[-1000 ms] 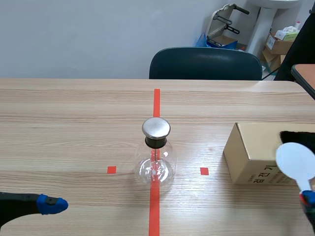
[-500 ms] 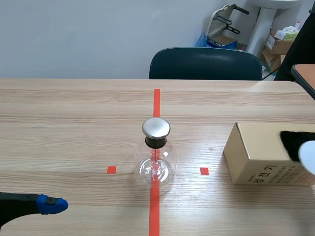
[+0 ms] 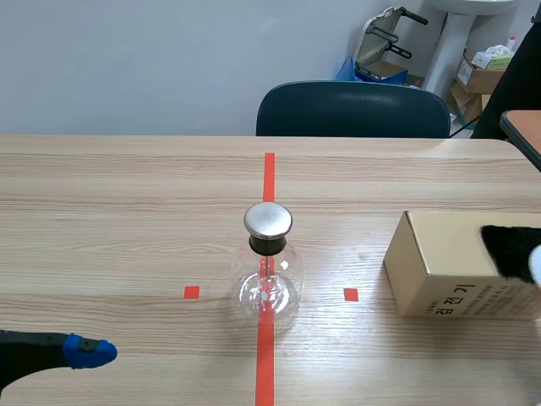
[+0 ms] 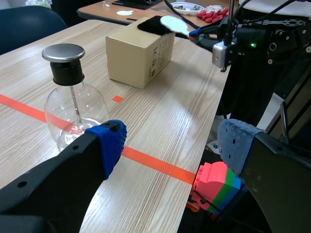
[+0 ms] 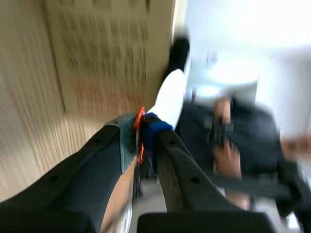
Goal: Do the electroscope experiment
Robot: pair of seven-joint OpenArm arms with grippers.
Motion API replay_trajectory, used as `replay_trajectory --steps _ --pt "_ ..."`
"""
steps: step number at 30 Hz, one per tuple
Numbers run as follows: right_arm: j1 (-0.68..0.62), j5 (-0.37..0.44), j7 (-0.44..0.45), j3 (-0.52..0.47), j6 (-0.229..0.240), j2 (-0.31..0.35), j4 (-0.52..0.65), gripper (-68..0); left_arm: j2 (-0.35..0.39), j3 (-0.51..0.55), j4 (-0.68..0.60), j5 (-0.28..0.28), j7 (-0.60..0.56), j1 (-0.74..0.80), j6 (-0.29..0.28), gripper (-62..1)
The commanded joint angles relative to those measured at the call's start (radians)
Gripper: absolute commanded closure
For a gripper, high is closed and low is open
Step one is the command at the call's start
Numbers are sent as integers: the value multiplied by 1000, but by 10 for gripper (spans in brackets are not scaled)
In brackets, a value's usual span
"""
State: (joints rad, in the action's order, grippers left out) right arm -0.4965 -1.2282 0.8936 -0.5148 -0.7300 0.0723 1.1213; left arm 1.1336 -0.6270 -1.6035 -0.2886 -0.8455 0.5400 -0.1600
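Left gripper (image 4: 172, 145) thick, black, blue dotted pads (image 4: 111, 145); right arm (image 4: 272, 43) black, boxy, small green light (image 4: 252, 45)

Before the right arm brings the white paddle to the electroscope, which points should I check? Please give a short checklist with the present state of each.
1. The electroscope stands upright on the red line, with its metal cap on: ok.
2. The right tool is shut on the white paddle: ok.
3. The paddle is at the black cloth on top of the box: ok.
4. The paddle is charged enough by rubbing: cannot tell.
5. The left tool is open and apart from the electroscope: ok.
6. Nothing stands between the box and the cap: ok.
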Motion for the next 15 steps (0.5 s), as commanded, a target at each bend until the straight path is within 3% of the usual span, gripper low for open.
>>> replay_trajectory --steps 1,3,7,9,11,15 --pt "1 1 19 -1 -53 5 11 -18 0 3 -23 -3 -18 3 -6 -422" --pt "0 1 -5 -2 -53 5 11 -18 0 3 -23 -2 -18 3 -6 -422" --pt "0 1 -204 -2 -53 5 11 -18 0 3 -23 -2 -18 3 -6 -422" --pt "0 1 -254 -2 -53 5 11 -18 0 3 -23 -2 -18 3 -6 -422" --pt "1 0 -222 -2 -53 5 11 -18 0 3 -23 -2 -19 3 -6 -422" --pt "1 0 16 -1 -53 5 11 -18 0 3 -23 -2 -19 3 -6 -422"
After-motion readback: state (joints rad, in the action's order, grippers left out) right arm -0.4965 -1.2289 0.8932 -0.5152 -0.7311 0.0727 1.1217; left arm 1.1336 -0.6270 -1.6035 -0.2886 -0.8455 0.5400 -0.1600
